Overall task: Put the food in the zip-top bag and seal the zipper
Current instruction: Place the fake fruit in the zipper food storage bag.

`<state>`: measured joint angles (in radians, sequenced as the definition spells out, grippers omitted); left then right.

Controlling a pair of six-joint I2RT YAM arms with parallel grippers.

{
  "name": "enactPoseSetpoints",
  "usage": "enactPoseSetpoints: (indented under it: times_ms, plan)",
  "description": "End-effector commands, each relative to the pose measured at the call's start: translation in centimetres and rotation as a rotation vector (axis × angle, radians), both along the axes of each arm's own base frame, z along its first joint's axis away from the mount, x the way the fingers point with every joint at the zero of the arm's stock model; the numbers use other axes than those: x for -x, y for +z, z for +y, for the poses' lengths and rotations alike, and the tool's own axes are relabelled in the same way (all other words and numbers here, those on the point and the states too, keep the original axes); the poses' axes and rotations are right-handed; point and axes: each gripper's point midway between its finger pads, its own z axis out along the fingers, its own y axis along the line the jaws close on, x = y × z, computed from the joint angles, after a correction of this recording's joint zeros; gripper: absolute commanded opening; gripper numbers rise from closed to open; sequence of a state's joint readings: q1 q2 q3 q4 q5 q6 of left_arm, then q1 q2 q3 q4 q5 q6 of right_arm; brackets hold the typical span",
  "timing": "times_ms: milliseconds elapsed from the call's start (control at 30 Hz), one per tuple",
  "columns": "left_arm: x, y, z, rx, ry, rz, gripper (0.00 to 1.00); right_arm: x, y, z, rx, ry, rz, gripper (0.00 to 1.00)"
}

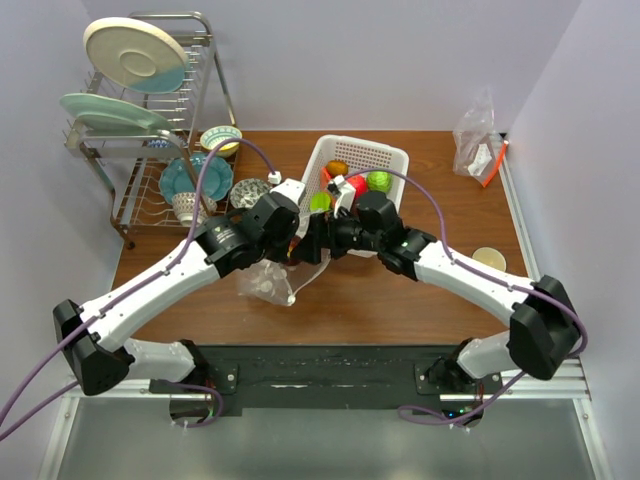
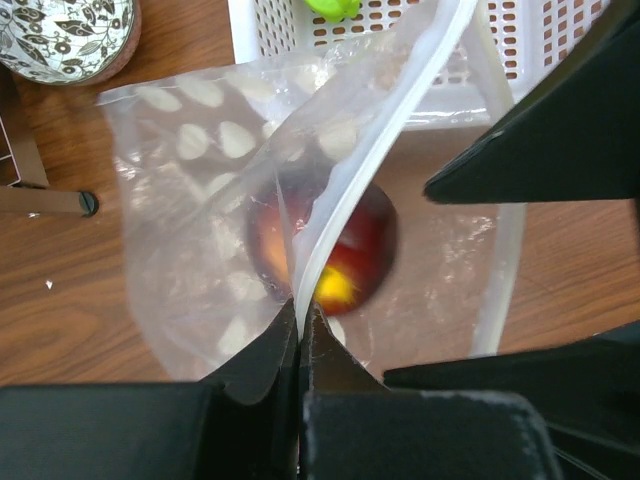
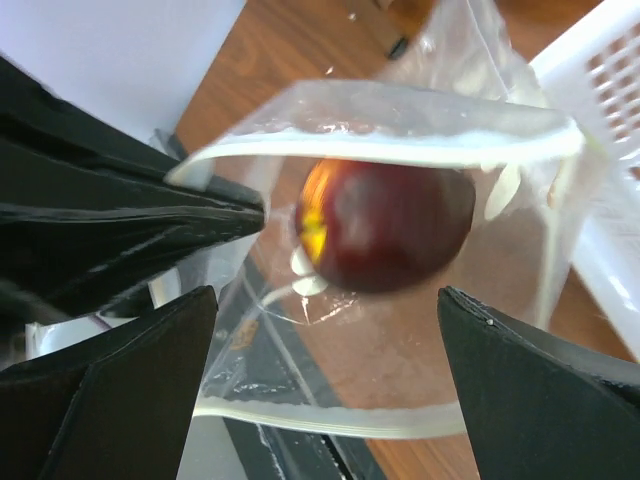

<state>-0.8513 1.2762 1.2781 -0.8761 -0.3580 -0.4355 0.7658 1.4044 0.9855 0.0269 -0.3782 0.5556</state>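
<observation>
The left fingers [image 2: 300, 310] are pressed together on the zipper [image 2: 385, 145] of the bag [image 2: 190, 150], pinching one lip and lifting it so the mouth gapes; the right fingers [image 3: 328, 295] stand wide apart just above that mouth and grip nothing. The apple [image 3: 385, 225] lies inside the bag, below the right fingers and between them in the right wrist view; it looks blurred, so whether it has settled cannot be told. The bag hangs in the air from the left fingers between the two arms, just near of the basket [image 1: 365, 142]; its mouth runs crosswise to the right fingers' gap, one lip on the far side and one on the near side in that view.

The next move likely turns on the bag's other lip, though food remains: a green ball [image 1: 378, 181], a small orange [image 1: 337, 168] and other pieces sit in the basket, just far and right of the right fingers; the right arm is free and beside it, while the left arm is taken up with the bag; so the right arm seems set to grip the bag's other lip.
</observation>
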Motion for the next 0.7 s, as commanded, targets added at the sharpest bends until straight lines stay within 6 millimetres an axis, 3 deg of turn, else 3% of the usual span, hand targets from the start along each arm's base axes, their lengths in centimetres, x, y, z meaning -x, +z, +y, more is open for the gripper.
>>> enactPoseSetpoints:
  times_ms: [0,133,267,433,567,667]
  plan:
    - [-0.7,-0.1,-0.6,0.029,0.017,-0.013,0.0,-0.8,2.3,-2.8,0.088,-0.101,-0.085,0.94]
    - [-0.9,-0.7,-0.1,0.0,0.035,-0.006,0.0,-1.0,3.0,-4.3,0.147,-0.148,-0.115,0.93]
    - [-0.9,-1.0,0.4,-0.021,0.057,-0.006,0.0,-2.2,2.3,-6.0,0.25,-0.231,-0.122,0.9]
    - [-0.9,-0.5,0.5,-0.01,0.059,-0.013,0.0,-2.5,0.4,-5.9,0.31,-0.225,-0.078,0.82]
    - [-1.0,-0.4,1.3,-0.04,0.082,-0.028,0.0,-4.0,-0.9,-6.0,0.356,-0.28,-0.076,0.81]
    - [-1.0,-0.6,2.3,-0.079,0.108,-0.031,0.0,-5.5,-0.3,-6.2,0.401,-0.317,-0.101,0.81]
